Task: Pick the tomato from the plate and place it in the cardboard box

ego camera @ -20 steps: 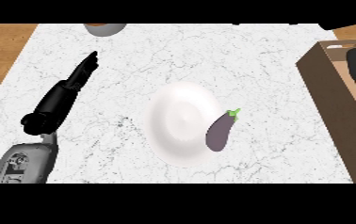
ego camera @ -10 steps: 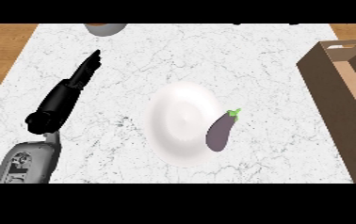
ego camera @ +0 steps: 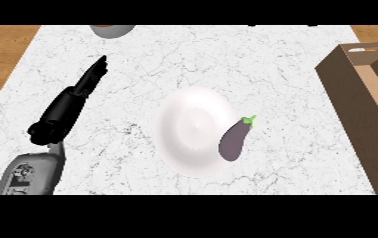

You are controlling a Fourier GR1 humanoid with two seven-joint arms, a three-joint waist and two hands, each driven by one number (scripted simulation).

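My left hand point(ego camera: 83, 88) lies at about nine o'clock on the tabletop point(ego camera: 244, 57), fingers straight and together, pointing toward twelve and holding nothing; it is well apart from the plate, so I judge it is parked, not working. My right hand shows nowhere. Toward four o'clock from my fingertips sits the white plate point(ego camera: 190, 129), and on its three o'clock rim rests a purple eggplant point(ego camera: 233, 141), green stem up. I see no tomato, but this is not the thing to lift. The cardboard box point(ego camera: 356, 89) waits at the three o'clock edge, open. A grey bowl point(ego camera: 112, 30) peeks in at eleven.
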